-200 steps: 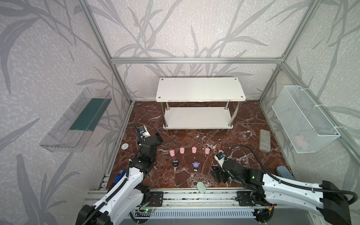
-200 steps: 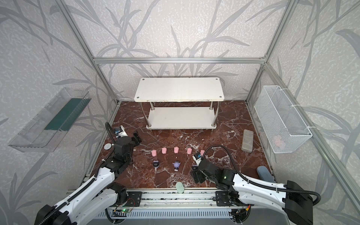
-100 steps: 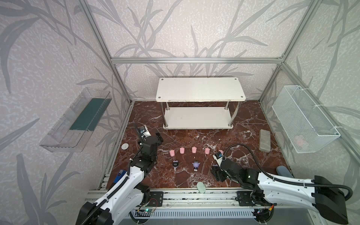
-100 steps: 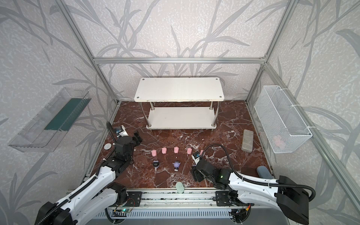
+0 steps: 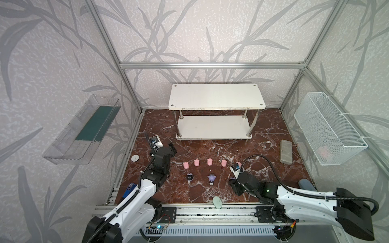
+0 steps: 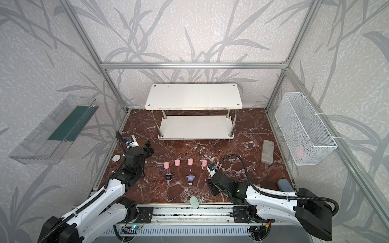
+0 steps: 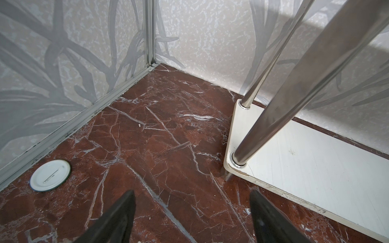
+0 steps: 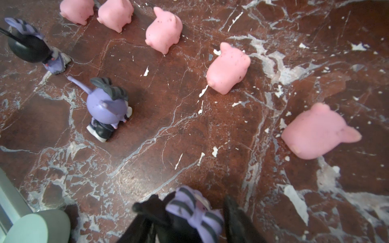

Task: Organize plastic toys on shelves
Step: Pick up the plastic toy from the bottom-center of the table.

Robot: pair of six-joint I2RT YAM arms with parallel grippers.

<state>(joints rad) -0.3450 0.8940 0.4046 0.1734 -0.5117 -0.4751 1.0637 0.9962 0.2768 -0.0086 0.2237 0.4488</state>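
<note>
Several pink pig toys (image 5: 209, 162) stand in a row on the marble floor, and the right wrist view shows them too (image 8: 228, 68). In front of them are a black figurine (image 5: 190, 177) and a purple figurine (image 5: 211, 178). A second black and lilac figurine (image 8: 195, 212) stands on the floor between the fingers of my right gripper (image 8: 191, 198), which press on both its sides. Only a lilac edge of it (image 5: 232, 178) shows in a top view. My left gripper (image 7: 192, 192) is open over bare floor near the front left post of the white shelves (image 5: 216, 96). Both boards are bare.
A white disc (image 5: 135, 158) lies by the left wall and a pale green oval (image 5: 217, 202) at the front edge. A grey block (image 5: 285, 151) and a blue-grey cylinder (image 5: 307, 184) lie on the right. A wire basket (image 5: 328, 128) and a clear tray (image 5: 84, 128) hang on the walls.
My right gripper has shifted slightly left onto the black and lilac figurine and its jaws have narrowed around it. The left arm has moved very slightly right.
</note>
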